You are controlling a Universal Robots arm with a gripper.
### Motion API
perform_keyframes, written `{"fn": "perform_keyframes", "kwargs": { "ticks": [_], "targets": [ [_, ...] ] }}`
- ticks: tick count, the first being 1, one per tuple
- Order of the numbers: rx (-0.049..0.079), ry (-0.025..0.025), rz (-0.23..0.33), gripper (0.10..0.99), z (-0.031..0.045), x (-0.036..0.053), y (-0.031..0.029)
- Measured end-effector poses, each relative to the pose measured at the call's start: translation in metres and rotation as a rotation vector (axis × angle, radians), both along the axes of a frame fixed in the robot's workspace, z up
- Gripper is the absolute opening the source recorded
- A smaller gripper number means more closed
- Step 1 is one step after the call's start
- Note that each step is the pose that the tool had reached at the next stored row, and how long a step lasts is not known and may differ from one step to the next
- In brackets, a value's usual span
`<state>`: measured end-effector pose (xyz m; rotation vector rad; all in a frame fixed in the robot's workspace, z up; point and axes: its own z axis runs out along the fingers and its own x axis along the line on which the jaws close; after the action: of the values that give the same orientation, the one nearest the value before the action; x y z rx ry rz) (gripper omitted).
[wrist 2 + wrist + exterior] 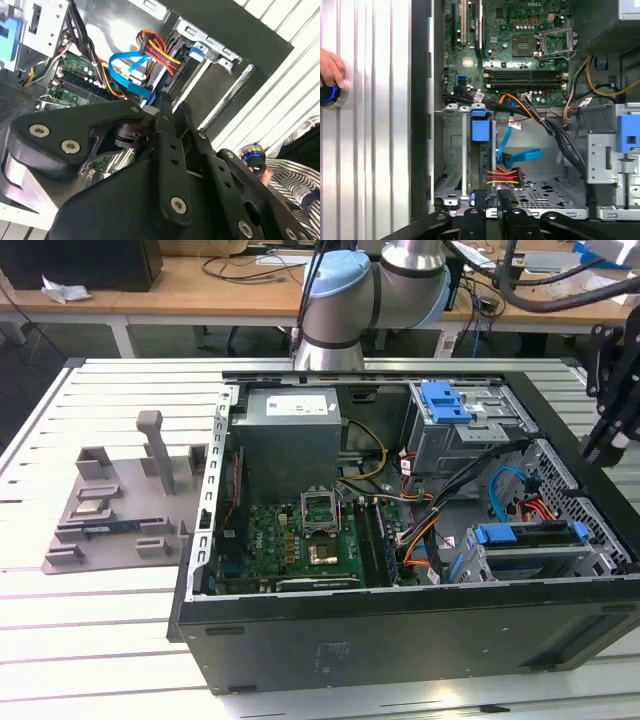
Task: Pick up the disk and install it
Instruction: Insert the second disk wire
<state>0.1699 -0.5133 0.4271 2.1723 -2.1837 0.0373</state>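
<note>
Apparently seated already, the disk (530, 536) sits in its cage at the computer case's (400, 640) front corner, cables attached, while the pincer (492, 210) hovers beside it, fingers pressed together, pinching nothing.

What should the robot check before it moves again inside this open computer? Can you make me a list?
1. Case open: ok. The computer case lies with its side off.
2. Gripper position: ok. The gripper hangs beside the drive bay.
3. Disk seated: cannot tell. The disk sits at the bay in the exterior view.
4. Cables clear: not ok. The blue cable and the red-yellow wires lie right beside the bay.
5. Person clear: ok. A hand rests on the table, outside the case.
</note>
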Motion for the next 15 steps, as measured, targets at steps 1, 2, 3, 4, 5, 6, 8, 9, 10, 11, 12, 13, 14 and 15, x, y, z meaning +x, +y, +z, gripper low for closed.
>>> {"fn": "perform_keyframes", "kwargs": {
  "ticks": [1, 2, 3, 4, 5, 6, 8, 9, 10, 11, 12, 13, 14, 15],
  "targets": [
    [0.003, -0.0004, 0.016, 0.239, -0.0122, -0.0142, 0.0035],
    [0.003, -0.0004, 0.027, 0.239, -0.0196, -0.0165, 0.0037],
    [0.003, -0.0003, 0.036, 0.239, -0.0252, -0.0169, 0.0037],
    [0.003, -0.0004, 0.041, 0.239, -0.0287, -0.0174, 0.0038],
    [0.003, -0.0004, 0.043, 0.239, -0.0303, -0.0179, 0.0040],
    [0.003, -0.0003, 0.049, 0.239, -0.0341, -0.0188, 0.0048],
    [0.003, -0.0003, 0.055, 0.239, -0.0401, -0.0204, 0.0075],
    [0.003, -0.0003, 0.058, 0.239, -0.0429, -0.0207, 0.0089],
    [0.003, -0.0003, 0.061, 0.239, -0.0459, -0.0211, 0.0100],
    [0.003, -0.0003, 0.067, 0.239, -0.0521, -0.0226, 0.0102],
    [0.002, -0.0003, 0.074, 0.239, -0.0549, -0.0247, 0.0102],
    [0.003, -0.0003, 0.078, 0.239, -0.0555, -0.0249, 0.0101],
    [0.003, -0.0003, 0.078, 0.239, -0.0555, -0.0249, 0.0101],
    [0.003, -0.0003, 0.078, 0.239, -0.0555, -0.0250, 0.0101]
  ]
}}
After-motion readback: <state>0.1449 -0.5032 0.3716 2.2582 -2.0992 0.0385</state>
